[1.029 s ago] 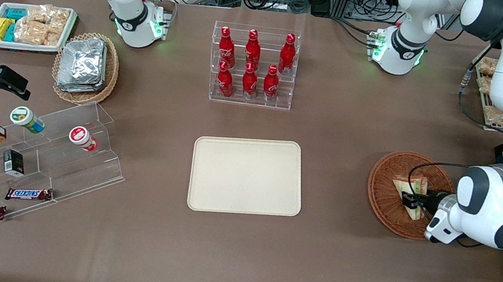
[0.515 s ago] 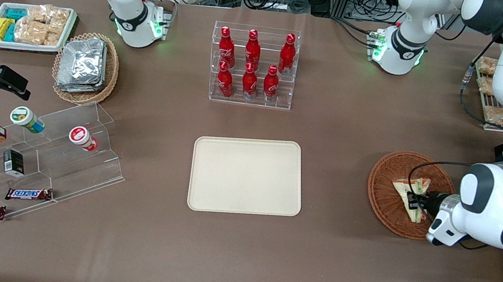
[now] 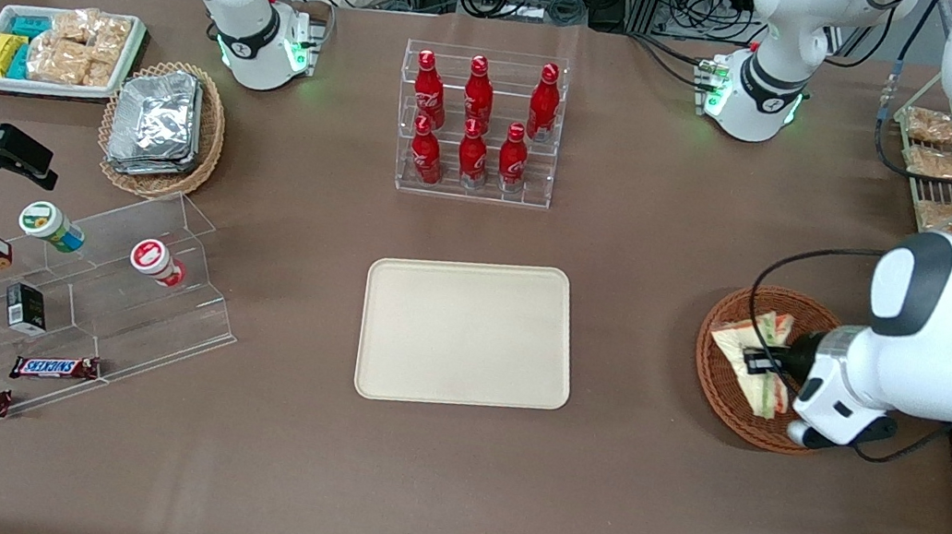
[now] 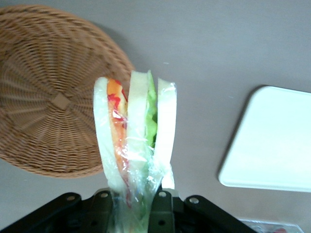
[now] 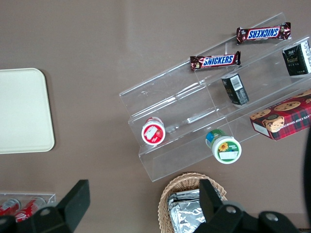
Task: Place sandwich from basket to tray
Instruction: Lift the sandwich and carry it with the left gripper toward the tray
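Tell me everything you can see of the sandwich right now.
The sandwich is a triangular wedge of white bread slices with orange-red and green filling, sealed in clear wrap. The gripper is shut on its lower end, holding it edge-up and lifted clear above the basket, touching nothing else. The tray lies toward the parked arm's end.

The gripper (image 3: 759, 363) hides the middle of the sandwich (image 3: 749, 345) and, with the arm, part of the basket (image 3: 717, 375) in the front view, while the wrist view cuts off the basket (image 4: 53, 97), the tray (image 4: 272, 141) and the sandwich's (image 4: 136, 145) clamped end.
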Controlling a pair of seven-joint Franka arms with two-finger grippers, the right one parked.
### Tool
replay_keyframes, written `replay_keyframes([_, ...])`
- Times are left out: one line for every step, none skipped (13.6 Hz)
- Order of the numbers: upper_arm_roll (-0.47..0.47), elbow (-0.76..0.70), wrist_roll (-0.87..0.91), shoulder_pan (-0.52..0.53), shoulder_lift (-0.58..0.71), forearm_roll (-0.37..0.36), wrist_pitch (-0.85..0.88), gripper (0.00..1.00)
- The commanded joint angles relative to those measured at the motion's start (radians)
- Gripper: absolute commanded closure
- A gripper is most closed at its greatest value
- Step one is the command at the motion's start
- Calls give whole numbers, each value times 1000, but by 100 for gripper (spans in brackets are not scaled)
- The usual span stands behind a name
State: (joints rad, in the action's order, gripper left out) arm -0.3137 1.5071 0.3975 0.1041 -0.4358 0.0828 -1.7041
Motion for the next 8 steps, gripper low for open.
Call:
replay_keyframes([-42,-73,79,-70,-30,-3,37,90])
replay_keyframes([-39,-77,86,-130,-40,-11,37,90])
replay_keyframes([-38,-85,86,-170,-49,-32,34,90])
replay_keyframes([-39,-106,87,-202,-70,-70,37,90])
replay_keyframes([-41,-128,89,-242,-90,-99,40,90])
replay_keyframes([-41,-155,89,-268,-121,-100,46,91])
replay_keyframes([-41,-189,89,-296,-156,-97,57,91])
replay_keyframes([-41,-215,89,-325,-187,-97,60,91])
